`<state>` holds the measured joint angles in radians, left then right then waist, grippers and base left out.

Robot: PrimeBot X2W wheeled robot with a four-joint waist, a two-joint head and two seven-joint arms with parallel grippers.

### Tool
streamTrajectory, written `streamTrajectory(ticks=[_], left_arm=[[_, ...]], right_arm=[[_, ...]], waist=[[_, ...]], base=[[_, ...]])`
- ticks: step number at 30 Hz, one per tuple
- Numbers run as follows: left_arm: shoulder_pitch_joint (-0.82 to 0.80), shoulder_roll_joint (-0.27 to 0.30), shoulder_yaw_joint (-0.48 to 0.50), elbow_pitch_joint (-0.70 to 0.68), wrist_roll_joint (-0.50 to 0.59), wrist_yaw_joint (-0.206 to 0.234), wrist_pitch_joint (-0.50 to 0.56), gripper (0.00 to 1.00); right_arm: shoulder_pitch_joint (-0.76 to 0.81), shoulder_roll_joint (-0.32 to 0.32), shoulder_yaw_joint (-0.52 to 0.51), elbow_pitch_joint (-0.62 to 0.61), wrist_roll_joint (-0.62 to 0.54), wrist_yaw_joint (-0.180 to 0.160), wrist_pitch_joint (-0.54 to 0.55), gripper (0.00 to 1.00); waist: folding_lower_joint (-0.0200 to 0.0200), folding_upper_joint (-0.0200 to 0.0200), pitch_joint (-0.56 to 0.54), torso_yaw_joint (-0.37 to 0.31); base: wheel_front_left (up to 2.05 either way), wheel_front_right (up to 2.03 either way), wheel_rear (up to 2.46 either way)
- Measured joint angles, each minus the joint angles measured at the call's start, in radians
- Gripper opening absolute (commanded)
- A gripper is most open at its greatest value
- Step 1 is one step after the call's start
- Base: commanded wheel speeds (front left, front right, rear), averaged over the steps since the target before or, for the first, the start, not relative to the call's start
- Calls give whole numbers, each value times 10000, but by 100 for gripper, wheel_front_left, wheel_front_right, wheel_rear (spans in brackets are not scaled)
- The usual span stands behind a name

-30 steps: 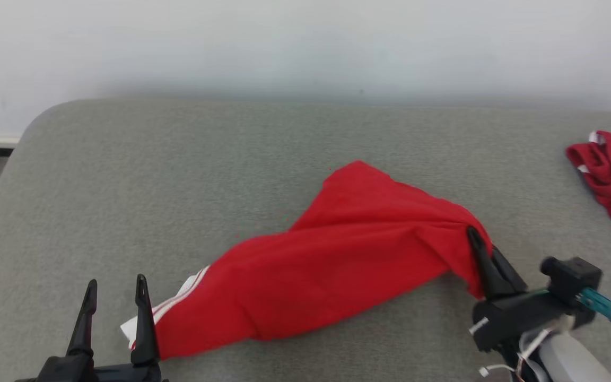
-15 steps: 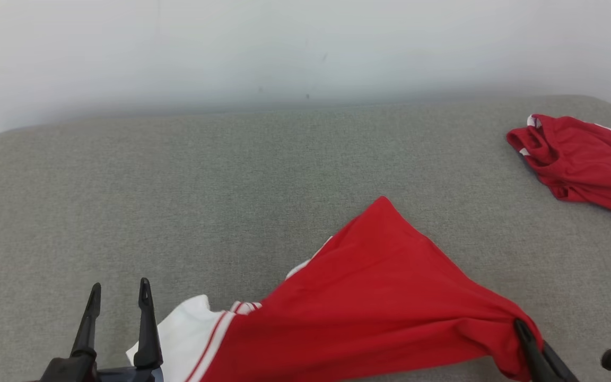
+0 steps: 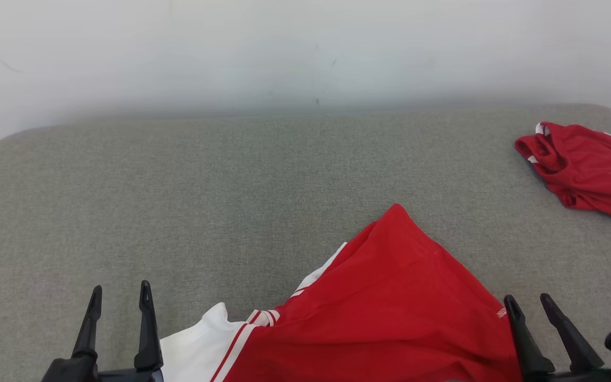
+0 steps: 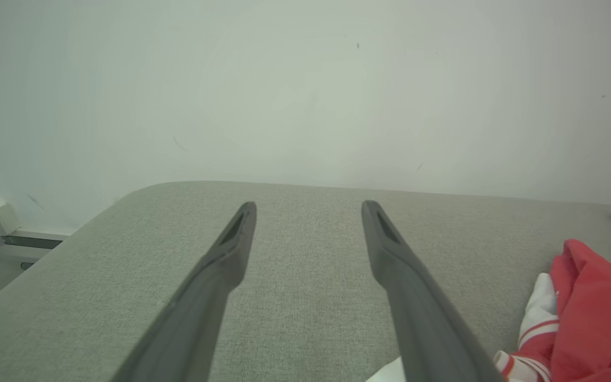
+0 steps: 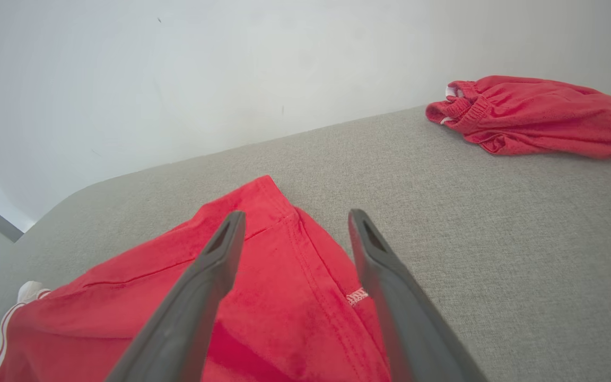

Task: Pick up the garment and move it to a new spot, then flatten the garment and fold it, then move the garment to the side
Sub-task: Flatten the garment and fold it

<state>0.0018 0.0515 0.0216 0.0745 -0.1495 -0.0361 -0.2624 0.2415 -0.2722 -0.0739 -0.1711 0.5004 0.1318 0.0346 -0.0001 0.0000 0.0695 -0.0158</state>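
Garment (image 3: pixel 390 307) lies beside, perhaps touching, the parted right gripper (image 3: pixel 526 300).

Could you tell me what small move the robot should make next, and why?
Probably ease the right gripper to the red right edge and pinch it, to begin spreading the cloth. The red garment lies bunched on the grey table; both grippers are open, the right gripper at its right end.

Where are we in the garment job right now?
Move looks done: the garment lies on the table near the robot, with the left gripper and right gripper both open, holding nothing. In hand: the right gripper hovers at its right edge. Remaining: it lies bunched with a raised peak, so flattening, folding and moving aside.
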Motion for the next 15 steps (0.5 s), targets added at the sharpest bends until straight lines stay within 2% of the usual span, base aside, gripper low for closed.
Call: streamTrajectory(ticks=[6, 15], left_arm=[[81, -2, 13, -4, 6, 0, 0, 100], [107, -2, 54, -35, 90, -54, 0, 100]], right_arm=[[-984, -368, 449, 673, -408, 0, 2, 100], [-2922, -1053, 1561, 2757, -662, 0, 88, 100]], waist=[[0, 0, -102, 208], [0, 0, -204, 539]], base=[[0, 0, 0], [0, 0, 0]])
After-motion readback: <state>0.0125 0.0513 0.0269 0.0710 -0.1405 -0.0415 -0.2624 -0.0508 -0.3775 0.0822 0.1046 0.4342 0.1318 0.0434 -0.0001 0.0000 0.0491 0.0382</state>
